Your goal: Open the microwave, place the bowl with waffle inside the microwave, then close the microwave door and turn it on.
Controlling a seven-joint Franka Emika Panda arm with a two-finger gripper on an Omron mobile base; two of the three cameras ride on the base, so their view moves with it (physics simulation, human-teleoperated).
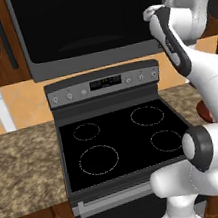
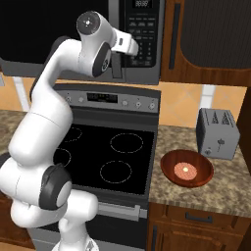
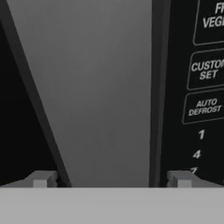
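The microwave (image 1: 91,23) hangs above the stove, and its door (image 2: 29,34) is shut against the box. My gripper (image 3: 111,180) is open and right up against the front of the microwave. Its fingertips (image 3: 41,179) straddle the door's grey handle, with the black window to the left and the keypad (image 3: 205,74) to the right. The handle is between the fingers. On the counter right of the stove sits the reddish-brown bowl (image 2: 169,166), and the waffle (image 2: 185,170) lies flat in it. A sliver of the bowl (image 1: 203,112) shows past my arm.
The black four-ring stove (image 1: 116,140) lies directly below the microwave. A small grey toaster (image 2: 218,132) stands just behind the bowl. Wooden cabinets (image 2: 211,39) flank the microwave on both sides. Granite counter (image 1: 24,166) runs left of the stove.
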